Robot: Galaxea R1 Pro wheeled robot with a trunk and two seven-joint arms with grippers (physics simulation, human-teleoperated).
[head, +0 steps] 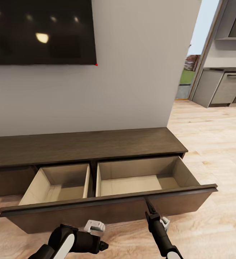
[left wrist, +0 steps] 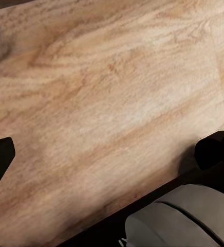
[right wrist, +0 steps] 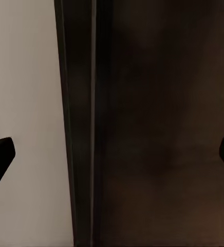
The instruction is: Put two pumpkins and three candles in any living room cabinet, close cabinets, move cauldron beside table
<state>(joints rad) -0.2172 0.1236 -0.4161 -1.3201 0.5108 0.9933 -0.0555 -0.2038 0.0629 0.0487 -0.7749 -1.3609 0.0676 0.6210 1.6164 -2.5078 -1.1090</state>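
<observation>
Right gripper [head: 149,208] spread wide at drawer front [head: 107,212]; left gripper [left wrist: 112,149] state unclear. Dark-brown cabinet [head: 81,145] long axis runs along wall, pale drawers open.

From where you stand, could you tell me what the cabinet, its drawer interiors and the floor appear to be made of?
The cabinet looks like dark-brown wood or wood veneer, matte, with faint straight grain along its top. The drawer interiors look like pale tan board, plain and smooth, with no clear grain. The floor looks like light wood planks with wavy grain, possibly laminate.
</observation>
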